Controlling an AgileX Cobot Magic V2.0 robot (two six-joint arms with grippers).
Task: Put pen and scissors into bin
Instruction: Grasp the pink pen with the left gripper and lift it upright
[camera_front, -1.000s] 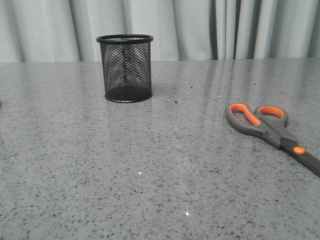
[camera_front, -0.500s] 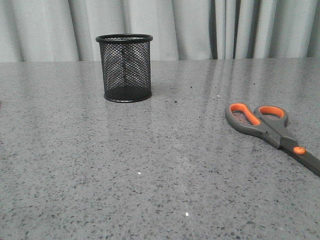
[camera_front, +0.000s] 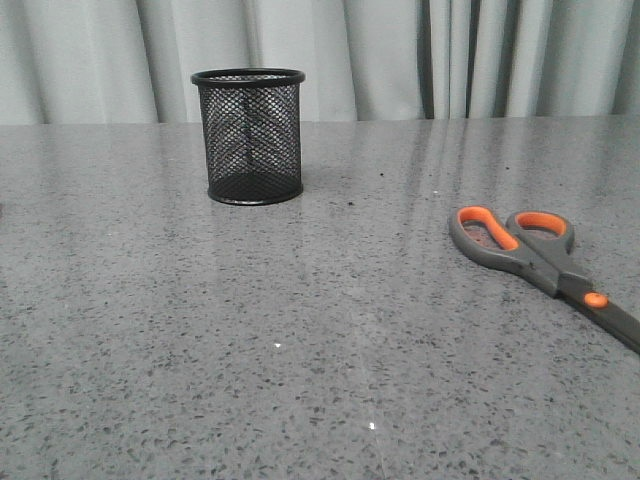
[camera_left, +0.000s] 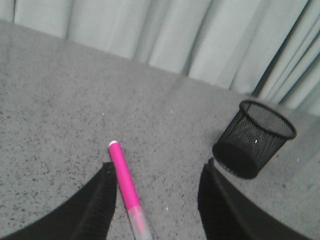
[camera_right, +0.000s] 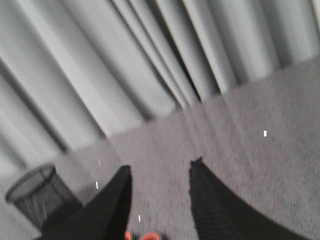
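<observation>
Nothing was in the mesh cup (camera_front: 249, 135) yet: the left gripper (camera_left: 157, 192) hung wide-jawed over the pink pen (camera_left: 126, 187) near it, needing to descend, while the scissors (camera_front: 540, 255) lay well apart, the right gripper (camera_right: 160, 192) likewise agape.

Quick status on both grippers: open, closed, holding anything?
Left gripper: open, empty, pen lying between its fingers.
Right gripper: open, empty.
</observation>
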